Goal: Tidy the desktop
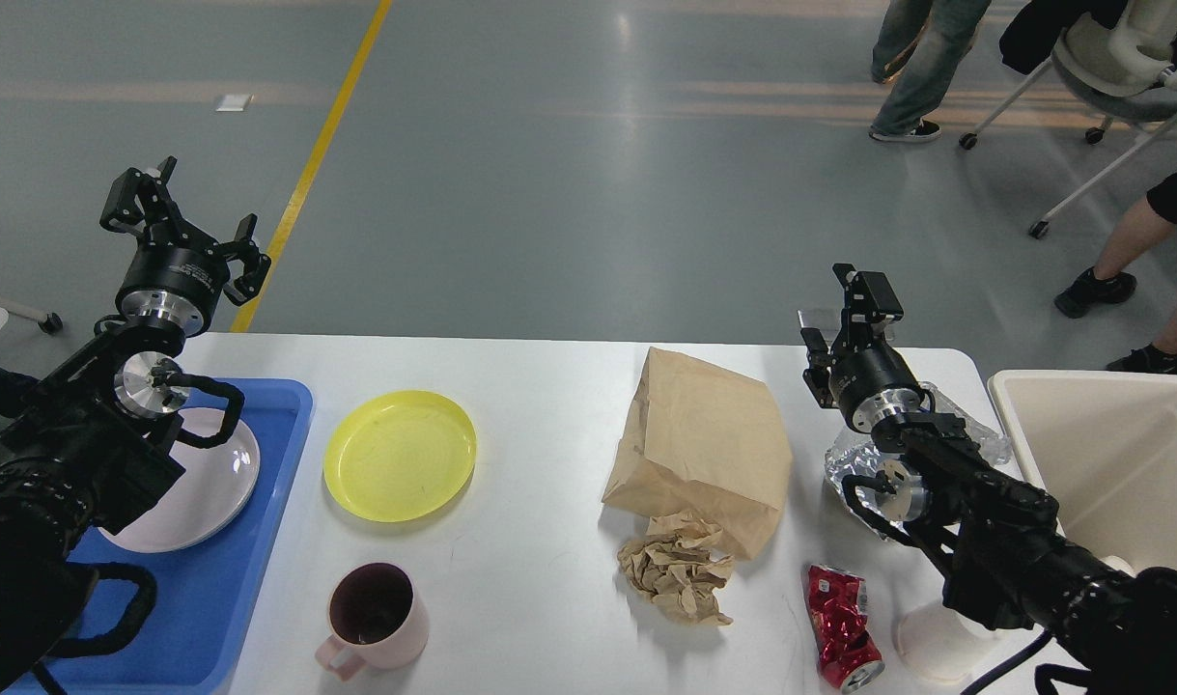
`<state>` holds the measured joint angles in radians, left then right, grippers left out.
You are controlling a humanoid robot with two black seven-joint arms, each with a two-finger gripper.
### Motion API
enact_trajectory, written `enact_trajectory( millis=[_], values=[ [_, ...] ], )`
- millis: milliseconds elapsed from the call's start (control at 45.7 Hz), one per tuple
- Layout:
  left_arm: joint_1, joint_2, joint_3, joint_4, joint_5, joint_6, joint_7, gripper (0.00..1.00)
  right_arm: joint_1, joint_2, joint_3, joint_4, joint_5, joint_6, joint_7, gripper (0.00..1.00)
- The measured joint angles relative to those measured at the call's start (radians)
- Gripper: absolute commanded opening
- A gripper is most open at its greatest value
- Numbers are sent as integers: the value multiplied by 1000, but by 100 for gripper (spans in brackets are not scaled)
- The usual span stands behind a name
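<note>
The white desktop (540, 386) carries a yellow plate (400, 456), a pink mug (371, 618), a brown paper bag (704, 444), a crumpled brown paper wad (675, 574), a crushed red can (844, 627) and crumpled silver foil (854, 463). My left gripper (194, 210) is raised above the far left corner, over the blue tray, open and empty. My right gripper (842, 319) hovers above the far right of the desktop, just beyond the foil, with its fingers apart and nothing between them. My right arm hides part of the foil.
A blue tray (269, 425) at the left edge holds a pale plate (216, 483), partly behind my left arm. A cream bin (1109, 454) stands off the right end. A white cup (936, 642) lies near the front right. People and a chair are on the floor beyond.
</note>
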<state>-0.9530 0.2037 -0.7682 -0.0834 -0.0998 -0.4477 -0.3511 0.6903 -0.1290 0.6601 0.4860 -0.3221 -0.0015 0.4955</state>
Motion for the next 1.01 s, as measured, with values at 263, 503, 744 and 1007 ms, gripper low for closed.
enact_trajectory(
  millis=[263, 503, 744, 1007],
  values=[
    [-2, -4, 0, 1, 0, 2, 0, 97, 0, 0, 0, 0, 0, 0, 0, 100],
    [-4, 2, 0, 1, 0, 4, 1, 97, 0, 0, 0, 0, 0, 0, 0, 100],
    [-9, -4, 0, 0, 0, 7, 9, 97, 0, 0, 0, 0, 0, 0, 0, 100],
    [-17, 15, 77, 0, 6, -14, 27, 97, 1, 0, 0, 0, 0, 0, 0, 100]
  ],
)
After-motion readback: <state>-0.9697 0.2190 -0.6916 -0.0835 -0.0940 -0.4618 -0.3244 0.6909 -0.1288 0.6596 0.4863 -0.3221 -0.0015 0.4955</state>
